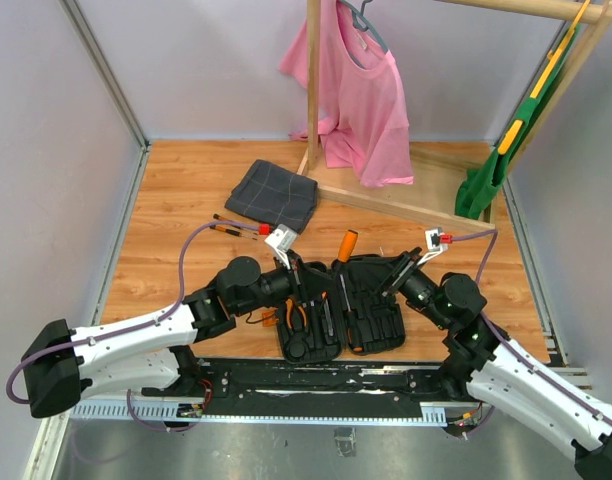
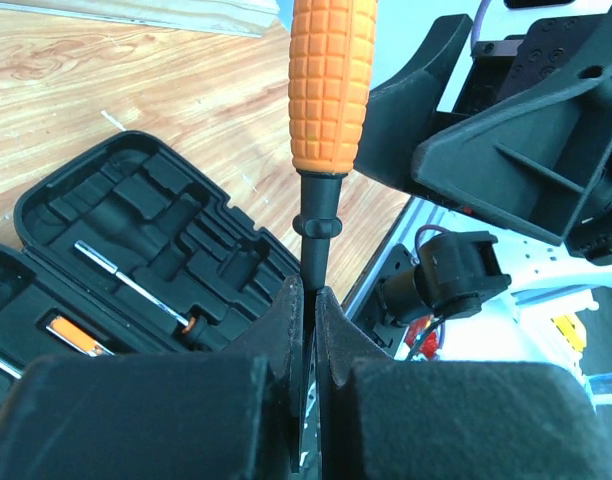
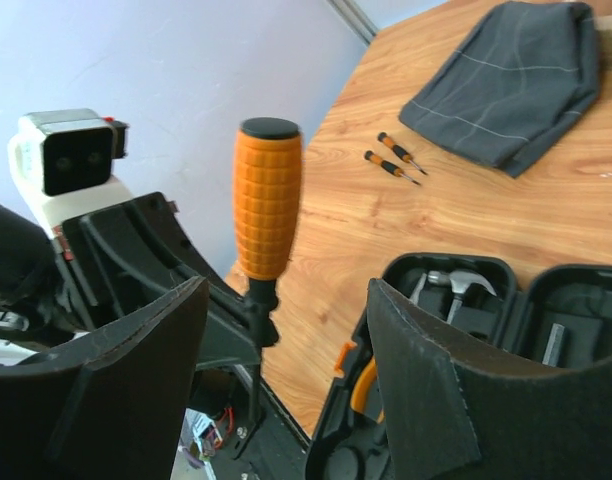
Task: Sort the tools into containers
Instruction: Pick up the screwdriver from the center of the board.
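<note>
Left wrist view: near the black tool case, an orange-handled screwdriver is clamped by its shank in the left gripper, while the right gripper is spread wide.

Wooden tabletop, seen from above; open black tool case at 6 o'clock; dark grey checked cloth at 11 o'clock; two slim screwdrivers just beside it at 10 o'clock; wooden rack foot at 1 o'clock.
</note>
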Tool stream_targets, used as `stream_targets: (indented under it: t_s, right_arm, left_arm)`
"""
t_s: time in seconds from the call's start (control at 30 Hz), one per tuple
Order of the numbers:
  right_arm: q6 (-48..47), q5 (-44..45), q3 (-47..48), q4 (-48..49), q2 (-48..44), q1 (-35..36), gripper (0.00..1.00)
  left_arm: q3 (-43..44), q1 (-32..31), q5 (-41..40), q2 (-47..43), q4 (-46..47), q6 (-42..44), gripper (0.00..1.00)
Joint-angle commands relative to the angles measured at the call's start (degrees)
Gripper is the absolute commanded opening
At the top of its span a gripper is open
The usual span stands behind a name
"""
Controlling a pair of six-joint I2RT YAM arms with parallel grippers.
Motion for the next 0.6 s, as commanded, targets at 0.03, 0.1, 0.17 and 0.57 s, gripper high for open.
stream_targets:
  t_s: [0.03, 0.1, 0.17, 0.57]
  right_arm:
    - [-1.22, 6.86, -0.67, 12.25, 4.6, 5.84, 0.64]
    - [-0.42, 7.01, -0.69, 14.76, 7.27, 6.58, 0.63]
    - [0.26, 6.79, -0.68, 17.09, 9.7, 6.99, 0.61]
    - [0.79, 7.45, 0.83, 19.93, 13.67, 7.43, 0.39]
  left_arm:
    - [-1.55, -0.44, 0.34, -0.92, 6.35, -1.55, 0.0]
    - [-1.71, -0.49, 0.84, -0.79, 6.94, -1.61, 0.01]
    - [-1.77, -0.46, 1.31, -0.7, 7.27, -1.57, 0.01]
    - [-2.06, -0.5, 1.37, -0.9, 7.74, -1.2, 0.01]
